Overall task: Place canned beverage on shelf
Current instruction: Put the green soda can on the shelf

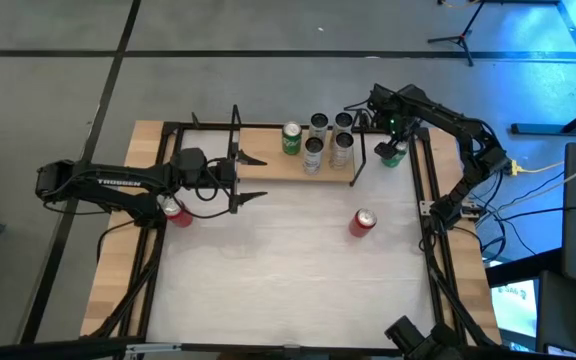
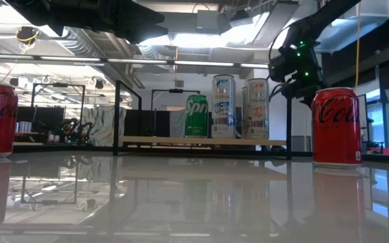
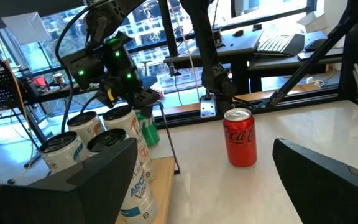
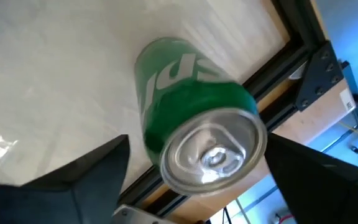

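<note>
The shelf (image 1: 268, 166), a light-wood board with black wire ends, lies along the table's far edge. On it stand a green can (image 1: 291, 138) and several silver cans (image 1: 313, 155). Another green can (image 4: 191, 130) stands on the table just right of the shelf's right end. My right gripper (image 4: 197, 158) points down over it, open, with a finger on either side and a gap at each. My left gripper (image 1: 258, 178) hangs level and open at the shelf's left end, with nothing between its fingers (image 3: 98, 180).
A red can (image 1: 362, 222) stands on the white tabletop right of centre. A second red can (image 1: 176, 212) stands under my left arm. The black frame rail (image 4: 291, 37) runs close behind the green can at the table's right edge. Bare tabletop stretches toward the near edge.
</note>
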